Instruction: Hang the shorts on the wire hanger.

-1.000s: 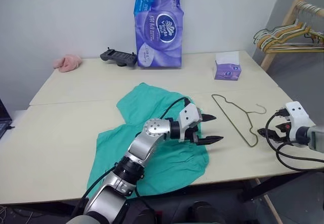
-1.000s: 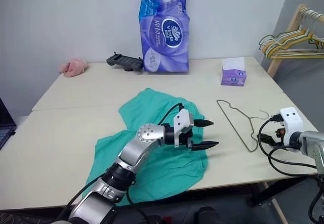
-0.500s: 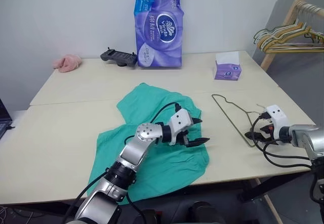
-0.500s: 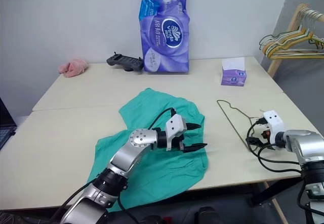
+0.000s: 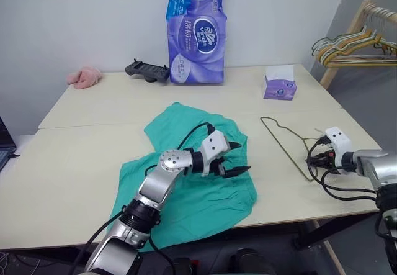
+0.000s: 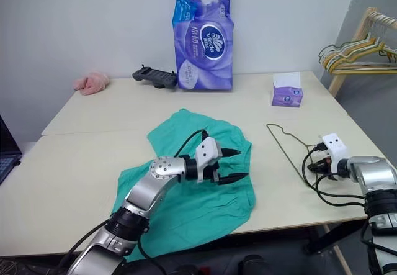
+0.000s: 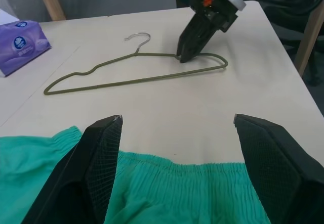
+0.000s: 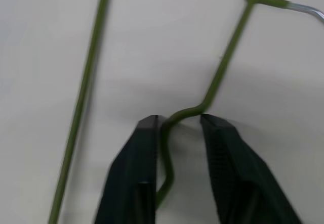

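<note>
Shorts (image 5: 186,182) lie crumpled and spread flat on the tabletop (image 5: 74,163), toward its near edge and about midway along it, the gathered waistband turned toward the right-hand side. My left claw (image 5: 239,158) hovers over that waistband end with its two black fingers (image 7: 101,148) spread wide and nothing between them, pointing across toward the hanger.

Just beyond the shorts, nearer the tabletop's right edge, the hanger (image 5: 286,144) lies flat, its small hook turned toward that edge. My right claw (image 8: 177,128) is down on it at the shoulder bend close to the hook: the green wire runs between my two fingers, which stand narrowly apart on either side of it, the wire against the left one. Whether they have fully pinched it I cannot tell.

At the far edge stand a purple tissue pack (image 5: 195,33), a small tissue box (image 5: 279,81), a black controller (image 5: 146,70) and a pink cloth (image 5: 83,76).
</note>
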